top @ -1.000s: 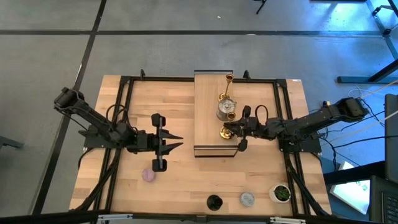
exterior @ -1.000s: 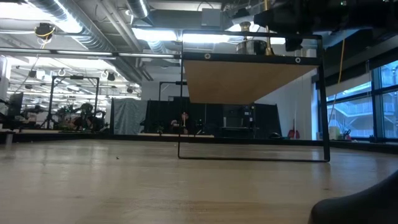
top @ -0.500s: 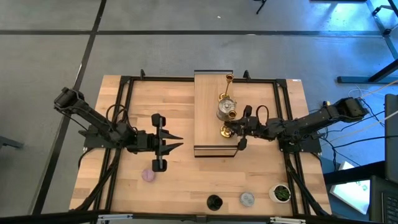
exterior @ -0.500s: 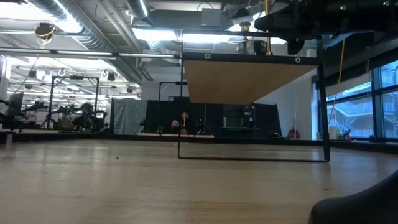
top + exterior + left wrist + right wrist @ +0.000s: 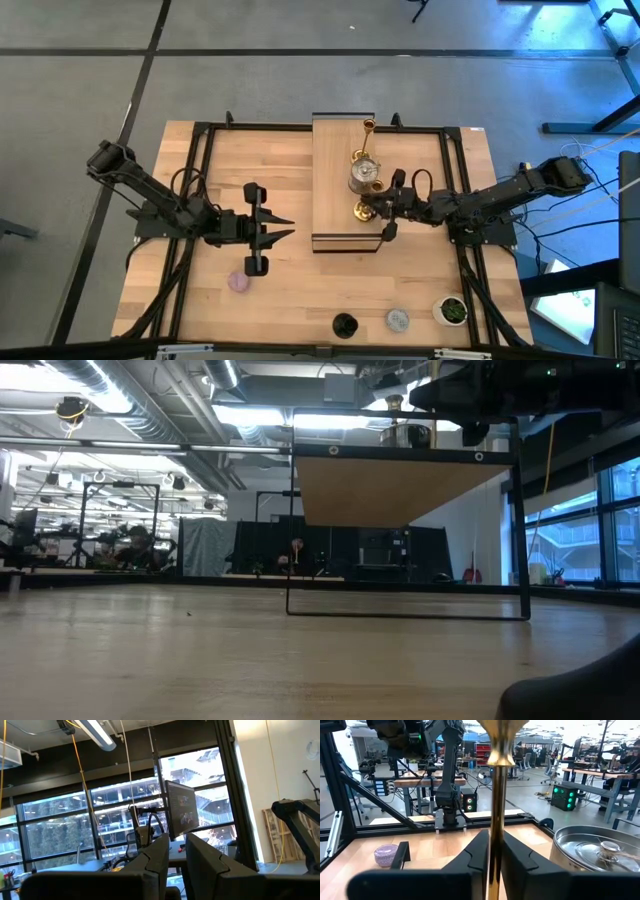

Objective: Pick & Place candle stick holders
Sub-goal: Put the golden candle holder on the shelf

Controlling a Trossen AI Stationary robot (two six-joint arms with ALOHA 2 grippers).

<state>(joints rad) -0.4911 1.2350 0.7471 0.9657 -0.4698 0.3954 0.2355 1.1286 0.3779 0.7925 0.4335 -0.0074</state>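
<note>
While the right pincer (image 5: 372, 207) is clamping the gold holder's (image 5: 495, 800) stem, standing at frame centre on the wooden block (image 5: 335, 215), lowering straight avoids tipping it against the silver holder (image 5: 361, 178). Left pincer (image 5: 285, 227) is idling, narrow.

Overhead light: even and soft across the table (image 5: 270, 170), with only short, faint shadows.
Low view: strong backlight from ceiling strip lights (image 5: 255, 415); raised platform (image 5: 400, 485) dark against it, near tabletop blurred.
Left wrist view: dim interior, bright daylight through the windows (image 5: 120, 815), fingers in silhouette.
Right wrist view: sharp glints on the gold stem (image 5: 496, 795) and silver holder (image 5: 600, 852); stem slightly soft.
</note>
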